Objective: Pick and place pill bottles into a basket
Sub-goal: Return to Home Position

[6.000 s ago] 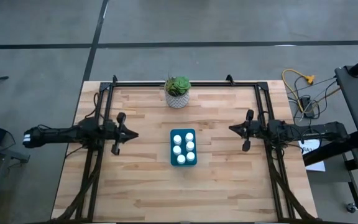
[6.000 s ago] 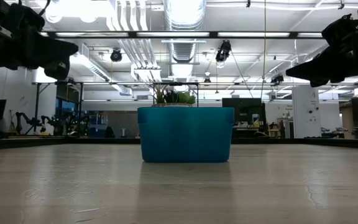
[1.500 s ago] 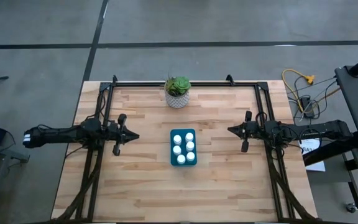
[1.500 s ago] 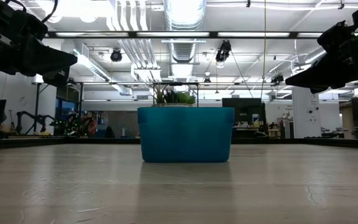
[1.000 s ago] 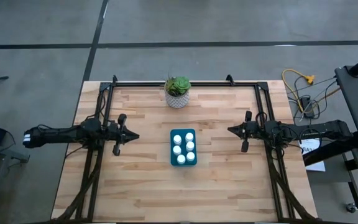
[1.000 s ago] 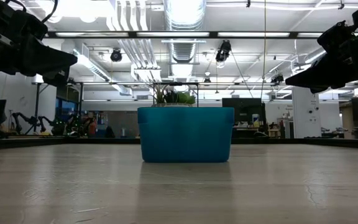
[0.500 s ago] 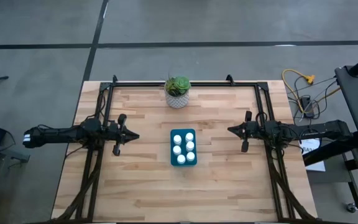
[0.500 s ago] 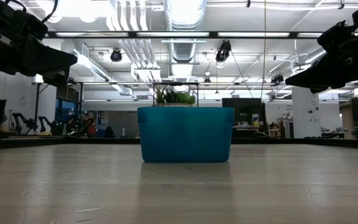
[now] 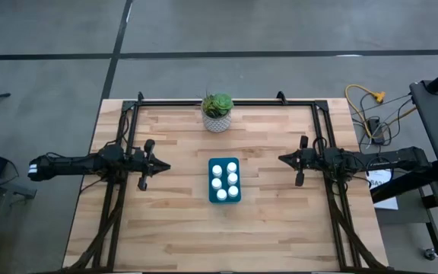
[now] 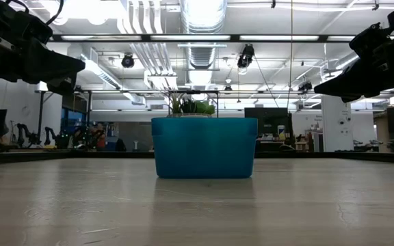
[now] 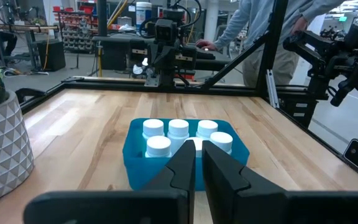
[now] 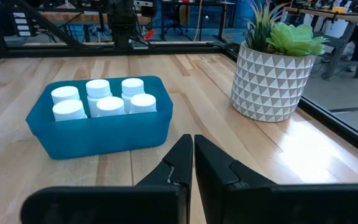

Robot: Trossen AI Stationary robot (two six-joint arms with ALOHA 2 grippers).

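Near the middle of the wooden table sits the teal basket. From above I count all six pill bottles upright inside it, white caps in two rows of three. At table height none of them shows, only the basket's solid teal wall, with green leaves of the potted plant poking above its rim from behind. My left gripper hangs above the table off the basket's left side and my right gripper off its right, both well apart from it, pointing toward each other and holding nothing. Past my left wrist the two fingers are drawn together with only a sliver between them, and they cover part of the basket's near wall. Past my right wrist the fingers lie pressed together short of the basket, leaving every cap open to view, with the white triangle-patterned pot near the basket's far end. Only the left wrist picks up a person in a pale top beyond the table, behind my right arm and the black frame. Yellow cables lie on the floor off the table's right rear corner.
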